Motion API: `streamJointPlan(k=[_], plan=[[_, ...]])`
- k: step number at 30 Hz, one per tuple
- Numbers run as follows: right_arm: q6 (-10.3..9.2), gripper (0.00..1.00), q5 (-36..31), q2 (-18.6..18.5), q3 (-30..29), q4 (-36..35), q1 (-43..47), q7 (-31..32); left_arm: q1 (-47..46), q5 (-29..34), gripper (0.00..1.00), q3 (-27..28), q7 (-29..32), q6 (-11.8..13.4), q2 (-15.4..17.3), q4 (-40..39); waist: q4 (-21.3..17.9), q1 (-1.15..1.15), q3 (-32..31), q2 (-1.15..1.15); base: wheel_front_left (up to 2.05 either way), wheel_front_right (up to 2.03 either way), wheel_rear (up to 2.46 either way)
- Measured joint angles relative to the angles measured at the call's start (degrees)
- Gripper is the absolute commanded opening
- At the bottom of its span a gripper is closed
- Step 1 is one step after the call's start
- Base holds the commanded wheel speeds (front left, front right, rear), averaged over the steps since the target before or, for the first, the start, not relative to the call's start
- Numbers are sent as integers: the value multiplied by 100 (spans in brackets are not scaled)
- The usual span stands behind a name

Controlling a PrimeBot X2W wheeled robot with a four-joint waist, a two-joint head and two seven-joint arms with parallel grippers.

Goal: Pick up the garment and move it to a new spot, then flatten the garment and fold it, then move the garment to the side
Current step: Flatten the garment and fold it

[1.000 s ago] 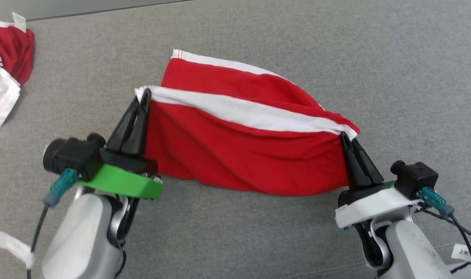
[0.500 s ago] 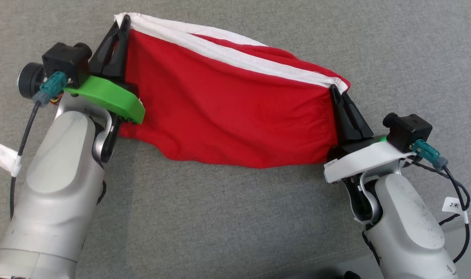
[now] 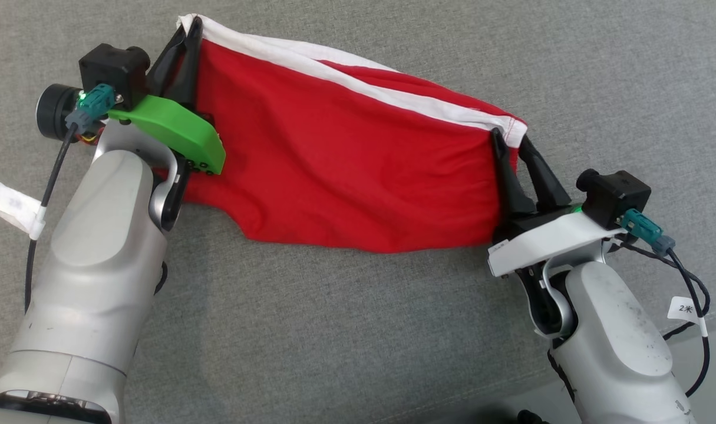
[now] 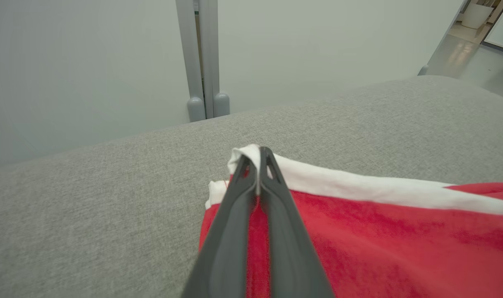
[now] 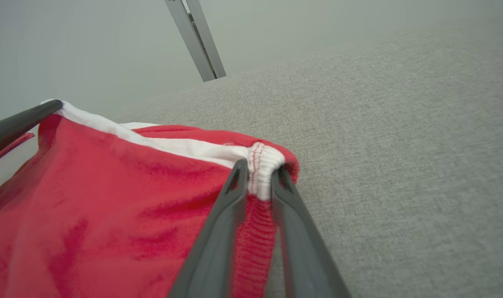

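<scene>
Starting with the head view: a red fabric garment (image 3: 346, 159) with a white hem band (image 3: 358, 81) hung stretched between the two tools, its lower edge lying on the grey fabric-covered bench (image 3: 334, 330). The left tool (image 3: 192, 29) was clenched on the garment's left top corner, on the white band. The right tool (image 3: 510, 140) was at the right top corner, jaws parted, with the hem corner sitting between them. That corner sat lower in the view than the left one, so the top edge sloped down to the right.

Left wrist view: the left tool (image 4: 259, 153) was pinched tight, no gap at the tips, with the white hem band (image 4: 359, 190) caught between them. The red garment (image 4: 379, 240) ran off to the right, over the bench (image 4: 90, 207). A grey upright post (image 4: 203, 62) stood behind the bench against a pale wall (image 4: 90, 62).

Right wrist view: the right tool (image 5: 261, 169) was released, a clear gap between its fingers (image 5: 218, 240). The bunched white hem filled that gap at the tips, touching both. Cannot tell whether it was gripped or merely resting there. The garment (image 5: 110, 198) spread to the left, the bench (image 5: 400, 145) to the right. A finger of the left tool (image 5: 19, 122) showed at the far corner.
</scene>
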Motion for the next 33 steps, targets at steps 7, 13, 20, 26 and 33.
streamJointPlan(k=[7, 13, 20, 26, 33], plan=[[-1, 100, -127, 0, -237, -215, 327, 0, 278, 100, 100, 55, -9, 7, -124, -149, 41, 0, -293, 0, 0, 0, 0], [-1, 100, -346, 7, -635, -309, 797, 0, 747, 88, 100, -97, -4, 3, -99, -43, 131, 0, -678, 0, 0, 0, 0], [-1, 100, -754, 3, -1046, -492, 1339, 0, 1157, -201, 100, -342, 792, -1, 44, 112, 269, 0, -1150, 0, 0, 0, 0], [-1, 100, -977, 3, -1112, -791, 1452, 71, 1141, -466, 100, -265, 1668, 116, 44, 240, 355, 0, -1281, 0, 0, 0, 0], [-1, 100, -969, 2, -1053, -1034, 1450, 138, 1044, -627, 100, -240, 2232, 240, 11, 308, 247, 0, -1092, 0, 0, 0, 0]])
